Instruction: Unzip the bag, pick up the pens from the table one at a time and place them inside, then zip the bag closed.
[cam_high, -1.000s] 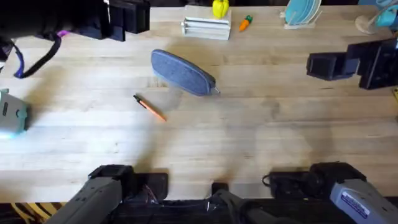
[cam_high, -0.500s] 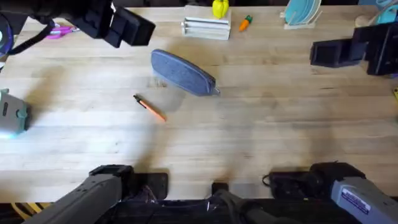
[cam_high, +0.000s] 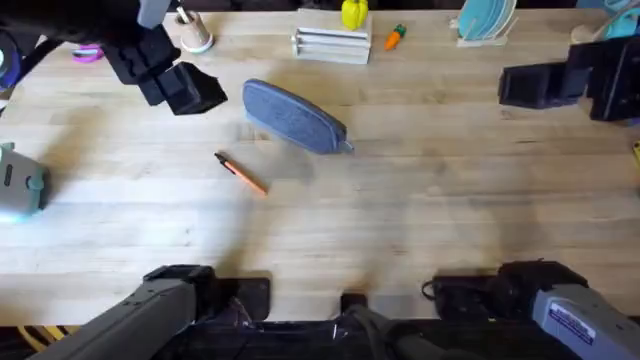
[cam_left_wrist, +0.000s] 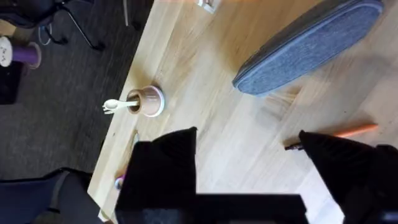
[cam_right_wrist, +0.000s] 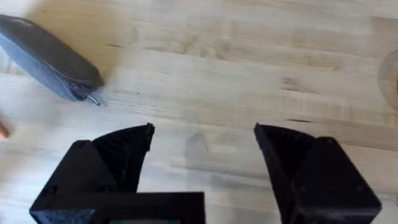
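Nothing of the task looks done yet. The oblong grey-blue fabric pouch (cam_high: 295, 116) lies zipped shut at upper centre of the light wooden plank bench (cam_high: 420, 220), its metal pull (cam_right_wrist: 93, 99) untouched. The thin orange pen (cam_high: 241, 173) lies just below-left of it. The left gripper (cam_high: 190, 92) hovers left of the pouch, jaws wide and empty; the right gripper (cam_high: 520, 85) waits at far right, jaws wide too. Unzipping, loading and closing all remain.

Robot lab: plank table (cam_high: 420, 210), dark carpet (cam_left_wrist: 56, 106), chair base (cam_left_wrist: 74, 25).

Wooden table (cam_high: 420, 220) (joined planks) bears bag (cam_high: 295, 117), pen (cam_high: 241, 173).
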